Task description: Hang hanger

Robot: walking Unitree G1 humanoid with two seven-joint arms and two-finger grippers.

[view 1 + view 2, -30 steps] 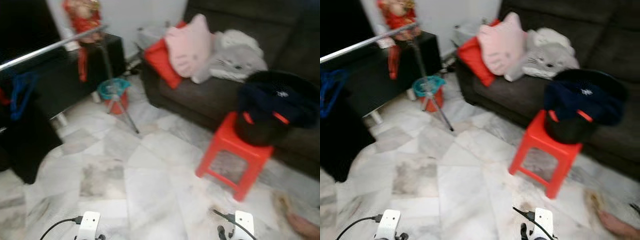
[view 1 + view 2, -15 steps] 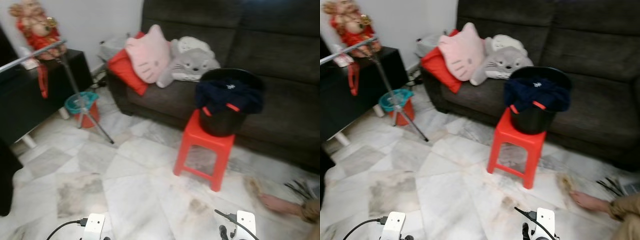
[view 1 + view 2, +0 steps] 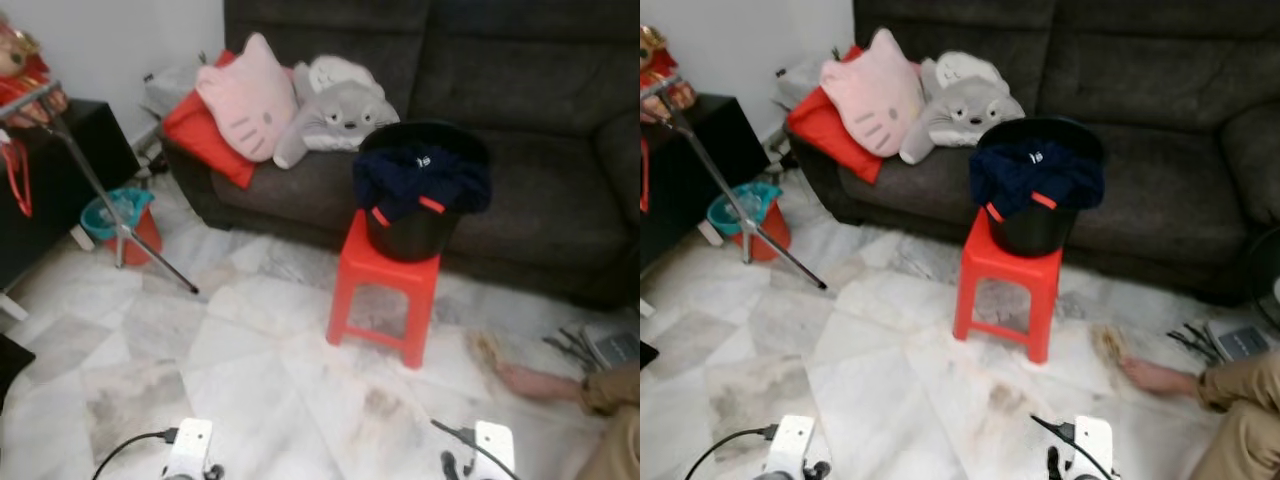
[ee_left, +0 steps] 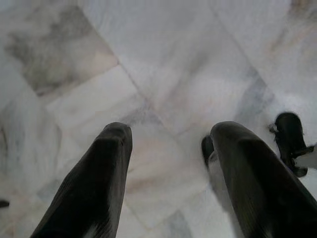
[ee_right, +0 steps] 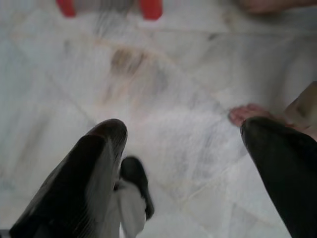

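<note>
Both pincers hang low over the veined marble floor (image 3: 260, 370), the left gripper (image 4: 168, 148) and right gripper (image 5: 183, 148) each spread wide, holding nothing. Well ahead, a glossy red plastic stool (image 3: 385, 285) carries a round black bucket (image 3: 420, 225) draped with navy cloth (image 3: 420, 180), against the grey fabric sofa (image 3: 540, 110). No hanger can be made out.

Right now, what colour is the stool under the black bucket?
The stool is bright red, clearest in the right eye view.
</note>
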